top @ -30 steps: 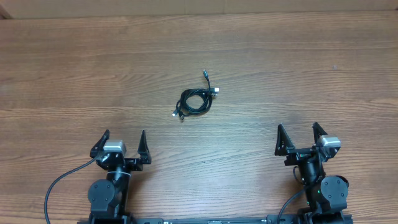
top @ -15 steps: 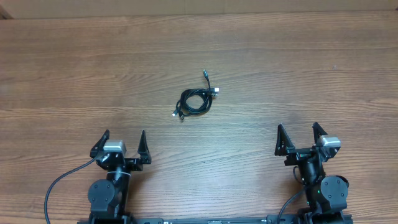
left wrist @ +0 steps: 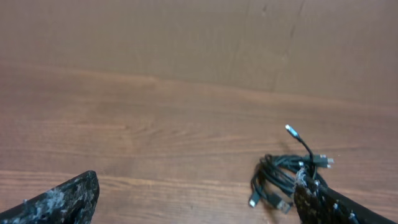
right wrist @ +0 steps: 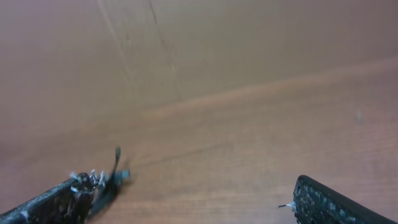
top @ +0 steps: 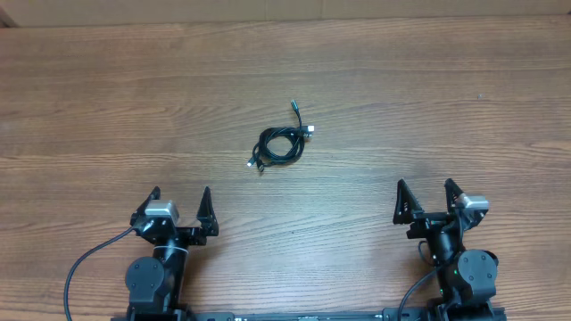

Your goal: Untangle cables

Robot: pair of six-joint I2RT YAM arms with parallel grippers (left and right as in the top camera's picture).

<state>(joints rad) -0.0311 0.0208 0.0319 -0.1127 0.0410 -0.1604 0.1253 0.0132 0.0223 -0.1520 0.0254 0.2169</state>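
Observation:
The cables [top: 280,144] lie as one small tangled black bundle near the middle of the wooden table, with small plug ends sticking out. My left gripper [top: 178,201] stands open near the front edge, well short of the bundle and to its left. My right gripper [top: 426,196] stands open at the front right, also far from it. In the left wrist view the cables [left wrist: 287,176] lie ahead on the right, partly behind my right fingertip [left wrist: 329,202]. The right wrist view is blurred; a bit of the cables [right wrist: 115,171] shows beside my left fingertip [right wrist: 56,202].
The wooden table [top: 428,98] stretches wide around the bundle. A pale wall or board [left wrist: 186,37] rises at the table's far edge. Thick black arm wires [top: 89,259] run by both bases at the front.
The right gripper has shifted very slightly; the right wrist view is blurred with motion. The cables and the left arm have not moved.

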